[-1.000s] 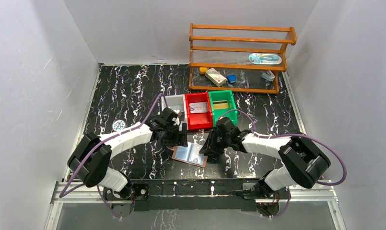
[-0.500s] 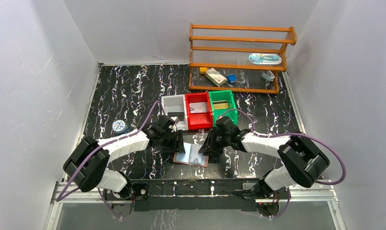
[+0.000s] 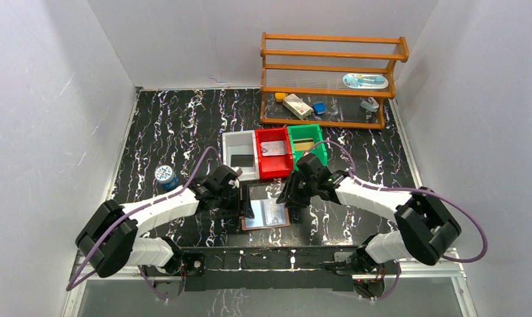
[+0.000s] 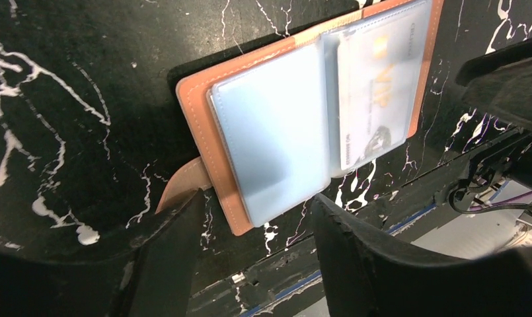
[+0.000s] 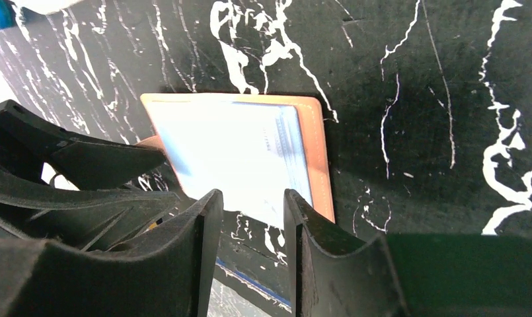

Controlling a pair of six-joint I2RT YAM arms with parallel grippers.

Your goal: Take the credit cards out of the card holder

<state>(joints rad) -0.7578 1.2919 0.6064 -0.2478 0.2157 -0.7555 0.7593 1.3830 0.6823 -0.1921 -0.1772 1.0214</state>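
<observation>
Overhead, open card holder (image 3: 266, 215) flat on the black marbled table (image 3: 170, 125), near its front edge, between the two claws. Left gripper (image 3: 244, 206) at the holder's left edge, right gripper (image 3: 290, 200) at its upper right corner.

Only from above: white bin (image 3: 231, 142), red bin (image 3: 276, 173) and green bin (image 3: 321, 146) in a touching row just behind the holder. Pale card (image 3: 273, 148) lying in the red one. Wooden rack (image 3: 334, 54) at the back right, small items on its lower shelves. Small blue round tub (image 3: 165, 176) well off to the left.

Only from the left wrist: tan leather, light blue pockets, strap tab (image 4: 182, 183) poking out beside one black finger (image 4: 164, 257). Credit card (image 4: 372, 86) tucked in the far pocket of the holder. Large gold letters on it, too blurred to read with certainty. Fine print along one edge, illegible. Left jaws spread wide, straddling the holder's near edge, clamping nothing.

Only from the right wrist: holder's pockets washed out by glare, leather rim plain along one side, black fingers of the other claw at the left. Rows of tiny print on the pocket, unreadable. Right jaws parted by a narrow gap over the holder's edge, nothing seen pinched. Contact with the pocket impossible to judge.
</observation>
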